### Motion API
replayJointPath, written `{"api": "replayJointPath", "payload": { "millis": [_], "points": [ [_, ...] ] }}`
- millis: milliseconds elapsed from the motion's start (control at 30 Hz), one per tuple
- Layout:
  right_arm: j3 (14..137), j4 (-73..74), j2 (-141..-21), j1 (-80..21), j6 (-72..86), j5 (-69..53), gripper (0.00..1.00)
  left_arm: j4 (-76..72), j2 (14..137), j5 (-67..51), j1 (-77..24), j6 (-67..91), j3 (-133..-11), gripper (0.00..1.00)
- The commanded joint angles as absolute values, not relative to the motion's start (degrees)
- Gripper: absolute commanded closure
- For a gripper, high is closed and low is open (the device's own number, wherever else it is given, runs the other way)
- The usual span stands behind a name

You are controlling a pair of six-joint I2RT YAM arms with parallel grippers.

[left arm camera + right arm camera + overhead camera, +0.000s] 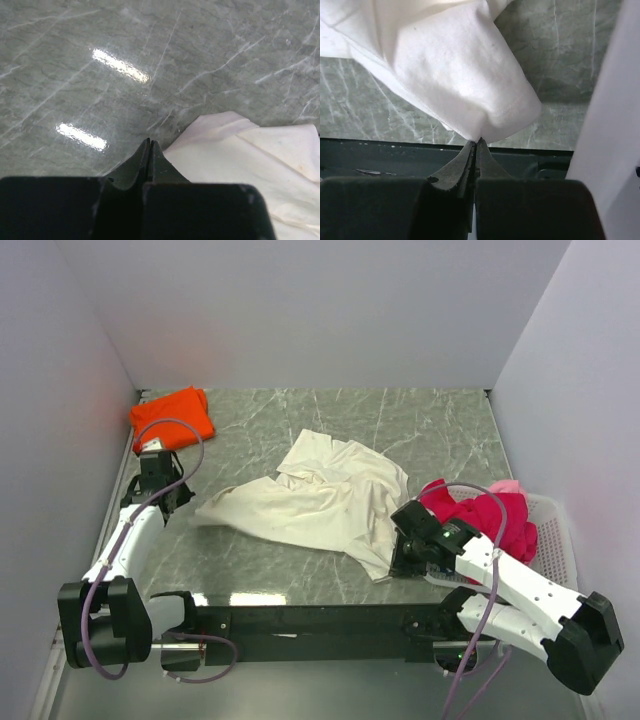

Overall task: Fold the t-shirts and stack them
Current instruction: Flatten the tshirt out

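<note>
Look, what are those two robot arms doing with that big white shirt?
They are working on folding t-shirts. The right pincer is shut on a corner of the cream t-shirt, which lies crumpled in the middle of the table. The left pincer is shut too, right beside the shirt's other edge, with no cloth showing between its tips. An orange t-shirt lies in the far left corner. The red and pink t-shirts wait in the white basket.
</note>
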State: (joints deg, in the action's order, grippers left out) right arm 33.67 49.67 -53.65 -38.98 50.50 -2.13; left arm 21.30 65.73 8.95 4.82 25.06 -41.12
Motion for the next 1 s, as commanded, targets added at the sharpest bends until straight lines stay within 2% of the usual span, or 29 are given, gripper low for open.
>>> {"api": "replayJointPath", "payload": {
  "millis": [0, 300, 500, 700, 967],
  "points": [
    [37.35, 53.53, -53.00, -37.97, 49.57, -0.88, 1.00, 20.30, 65.74, 10.46, 5.71, 23.82, -44.03, 0.99],
    [38.67, 47.72, -59.93, -37.35, 44.92, -6.07, 0.96, 19.60, 65.92, 10.81, 5.80, 23.12, -43.59, 0.99],
    [44.20, 53.43, -62.93, -37.35, 44.82, -0.09, 0.80, 19.77, 66.36, 10.46, 5.89, 23.11, -43.59, 0.99],
    [45.09, 53.53, -65.12, -37.27, 45.17, 3.69, 0.79, 19.60, 66.27, 8.35, 5.89, 23.64, -42.98, 1.00],
    [42.54, 48.70, -65.57, -37.70, 44.21, -1.58, 0.79, 20.92, 68.55, 5.36, 5.89, 26.01, -42.89, 0.99]
  ]
}}
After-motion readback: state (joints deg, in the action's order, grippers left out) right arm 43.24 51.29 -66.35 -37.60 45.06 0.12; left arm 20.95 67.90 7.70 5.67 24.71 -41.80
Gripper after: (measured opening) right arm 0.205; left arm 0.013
